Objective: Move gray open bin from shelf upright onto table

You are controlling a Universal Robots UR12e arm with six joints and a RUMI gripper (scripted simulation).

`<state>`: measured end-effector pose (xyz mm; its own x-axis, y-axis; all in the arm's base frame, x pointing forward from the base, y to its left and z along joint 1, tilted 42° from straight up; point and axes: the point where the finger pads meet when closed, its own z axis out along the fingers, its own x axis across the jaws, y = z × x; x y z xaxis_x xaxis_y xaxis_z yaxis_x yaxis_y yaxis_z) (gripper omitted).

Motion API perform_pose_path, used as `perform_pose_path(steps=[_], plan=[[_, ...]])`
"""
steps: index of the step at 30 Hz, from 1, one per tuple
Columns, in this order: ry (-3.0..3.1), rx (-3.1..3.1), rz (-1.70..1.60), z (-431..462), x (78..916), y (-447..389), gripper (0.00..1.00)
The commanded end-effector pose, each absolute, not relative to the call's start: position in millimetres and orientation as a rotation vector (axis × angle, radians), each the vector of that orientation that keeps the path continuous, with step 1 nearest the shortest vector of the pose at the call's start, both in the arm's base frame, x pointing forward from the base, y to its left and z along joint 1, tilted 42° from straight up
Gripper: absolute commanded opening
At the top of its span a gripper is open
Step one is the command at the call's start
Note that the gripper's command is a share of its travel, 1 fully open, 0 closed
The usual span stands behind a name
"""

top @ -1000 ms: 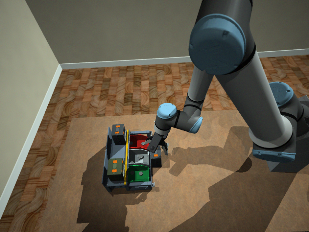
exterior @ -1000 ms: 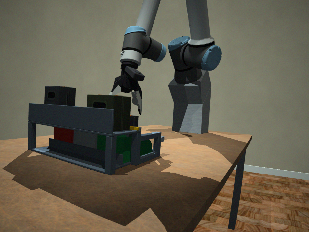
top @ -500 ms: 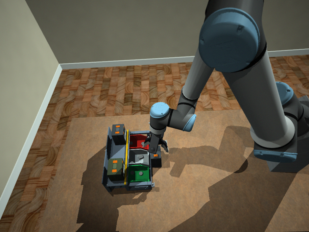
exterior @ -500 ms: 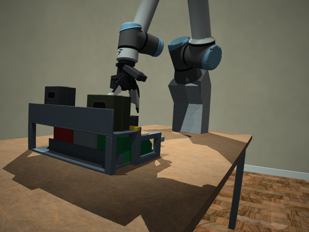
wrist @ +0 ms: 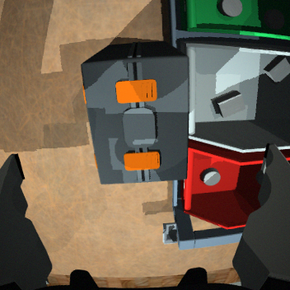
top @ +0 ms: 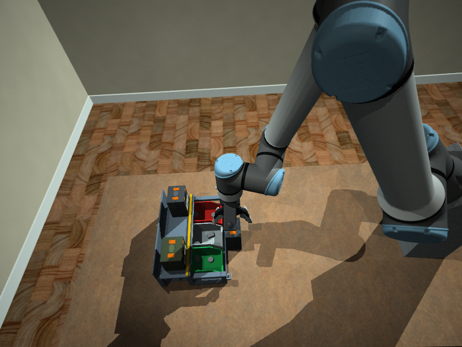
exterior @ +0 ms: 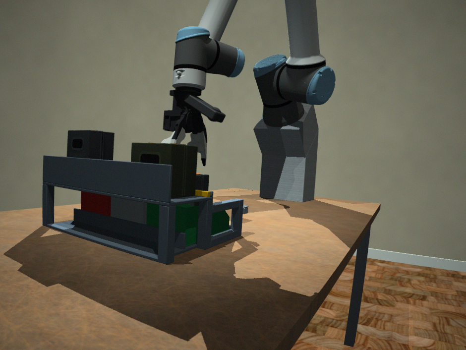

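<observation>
Gray, red and green: three open bins stand side by side in the lower front tier of one shelf (top: pixel 209 275) (exterior: pixel 107 177) (wrist: pixel 214 239), itself mounted on one table (top: pixel 279 298) (exterior: pixel 75 320) (wrist: pixel 62 185).

Bin contents, by position:
1. Center, gray bin (top: pixel 204 241) (exterior: pixel 128 212) (wrist: pixel 206 82): two gray block-like parts, both visible in the wrist view. This bin is seated upright in the shelf, between the other two.
2. One side, red bin (top: pixel 204 220) (exterior: pixel 95 203) (wrist: pixel 214 195): at least one round gray part.
3. Other side, green bin (top: pixel 203 266) (exterior: pixel 220 224) (wrist: pixel 202 12): one light round part and a darker one in shade.

Closed cases, quantity three. Two occupy the upper tier: one dark case (top: pixel 176 201) (exterior: pixel 84 145) and one olive case (top: pixel 172 251) (exterior: pixel 177 169), spaced apart. One front case (top: pixel 234 242) (exterior: pixel 203 182) (wrist: pixel 140 123), dark gray with two orange latches on top, stands before the gray bin. One yellow strip (top: pixel 189 235) (exterior: pixel 202 193) edges the upper tier.

End effector: one gripper (top: pixel 232 222) (exterior: pixel 184 153) (wrist: pixel 141 151), two fingers fully spread, nothing between them. It points downward above the front of the shelf.
</observation>
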<state>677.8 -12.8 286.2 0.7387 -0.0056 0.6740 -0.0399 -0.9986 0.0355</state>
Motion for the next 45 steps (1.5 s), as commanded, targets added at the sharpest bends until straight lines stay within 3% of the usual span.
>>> perform_pose_path(steps=[1,45], plan=[[-0.011,2.883,1.1,286.9,677.8,-12.6,1.0],[-0.011,2.883,1.1,290.3,674.1,-10.2,1.0]])
